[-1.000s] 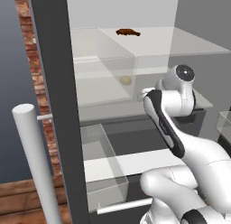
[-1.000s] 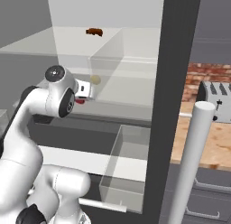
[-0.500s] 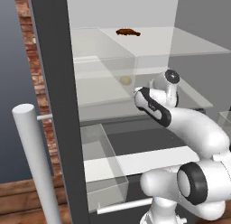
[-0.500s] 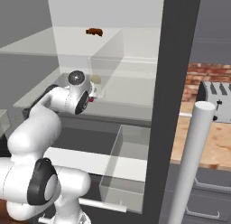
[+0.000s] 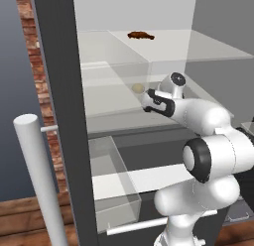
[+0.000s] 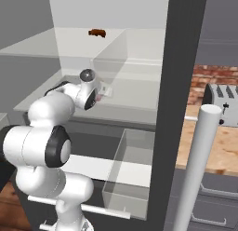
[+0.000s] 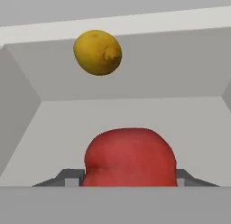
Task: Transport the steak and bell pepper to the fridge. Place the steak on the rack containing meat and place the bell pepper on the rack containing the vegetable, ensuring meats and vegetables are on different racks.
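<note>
bell pepper (image 7: 130, 156): clenched in our tool (image 7: 130, 180), carried onto the fridge (image 5: 59, 66) rack beside the vegetable (image 7: 98, 52), because produce belongs there; meat (image 5: 141, 35) sits on the rack above.

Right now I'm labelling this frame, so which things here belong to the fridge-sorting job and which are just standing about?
Job:
- bell pepper, held in the gripper
- vegetable, on the middle rack
- meat, on the upper rack
- fridge

Standing about:
- toaster on the counter
- brick wall
</note>
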{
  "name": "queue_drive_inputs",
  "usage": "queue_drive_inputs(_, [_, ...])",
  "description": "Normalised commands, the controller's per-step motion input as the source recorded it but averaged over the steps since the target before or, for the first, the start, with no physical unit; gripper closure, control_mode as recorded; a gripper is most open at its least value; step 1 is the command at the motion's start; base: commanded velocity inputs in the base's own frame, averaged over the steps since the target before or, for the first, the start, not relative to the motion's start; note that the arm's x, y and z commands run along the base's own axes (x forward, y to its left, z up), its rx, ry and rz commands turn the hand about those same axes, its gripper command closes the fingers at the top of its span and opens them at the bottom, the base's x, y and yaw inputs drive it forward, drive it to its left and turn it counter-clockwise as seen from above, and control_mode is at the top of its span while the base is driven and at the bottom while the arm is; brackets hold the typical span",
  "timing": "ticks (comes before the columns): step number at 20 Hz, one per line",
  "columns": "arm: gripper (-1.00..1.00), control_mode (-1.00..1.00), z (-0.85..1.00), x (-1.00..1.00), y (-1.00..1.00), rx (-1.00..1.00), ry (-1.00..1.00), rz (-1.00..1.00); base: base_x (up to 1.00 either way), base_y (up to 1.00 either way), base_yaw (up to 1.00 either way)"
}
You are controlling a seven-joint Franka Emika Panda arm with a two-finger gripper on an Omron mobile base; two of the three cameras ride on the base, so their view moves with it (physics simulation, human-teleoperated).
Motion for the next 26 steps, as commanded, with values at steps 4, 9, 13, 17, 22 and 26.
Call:
queue_drive_inputs(4, [1.0, -1.0, -0.34, 0.27, 0.0, 0.0, 0.03, 0.0, 0.0, 0.0, 0.0])
queue_drive_inputs(9, [1.0, -1.0, -0.55, 0.08, 0.0, 0.0, 0.1, 0.0, 0.0, 0.0, 0.0])
queue_drive_inputs(13, [1.0, -1.0, -0.57, 0.0, 0.0, 0.0, 0.08, 0.0, 0.0, 0.0, 0.0])
queue_drive_inputs(17, [-1.0, -1.0, -0.61, -0.04, 0.0, 0.0, 0.01, 0.0, 0.0, 0.0, 0.0])
queue_drive_inputs(22, [-1.0, -1.0, -0.43, -0.2, 0.0, 0.03, -0.06, 0.0, 0.0, 0.0, 0.0])
queue_drive_inputs(26, [-1.0, -1.0, 0.0, -0.07, 0.0, 0.01, 0.0, 0.0, 0.0, 0.0, 0.0])
